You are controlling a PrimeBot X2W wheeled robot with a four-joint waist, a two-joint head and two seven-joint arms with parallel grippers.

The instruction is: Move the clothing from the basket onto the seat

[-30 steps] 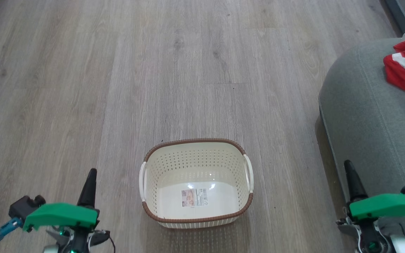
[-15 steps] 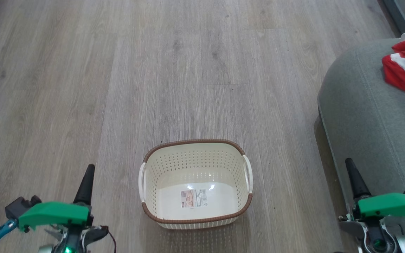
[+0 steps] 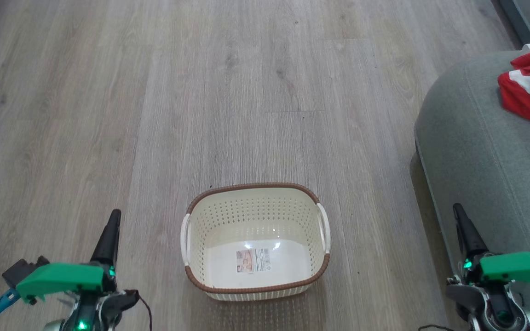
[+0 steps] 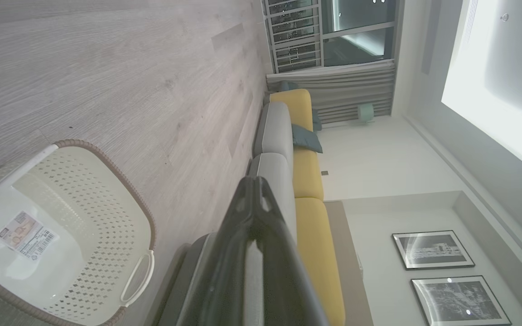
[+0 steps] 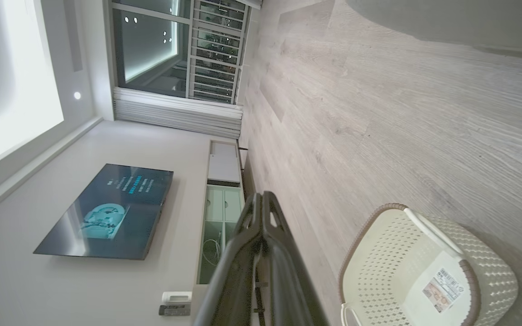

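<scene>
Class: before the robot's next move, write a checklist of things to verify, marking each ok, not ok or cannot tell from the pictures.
1. Cream perforated plastic basket with brown rim empty: ok, just a label on its bottom.
2. Red-and-white fabric clothing lying on the grey-green upholstered seat: ok.
3. Every garment on the seat: cannot tell, the pile runs past the picture's edge.
4. Left gripper shut, holding nothing: ok.
5. Right gripper shut, holding nothing: ok.
6. No fabric on the grey wood floor around the basket: ok.
</scene>
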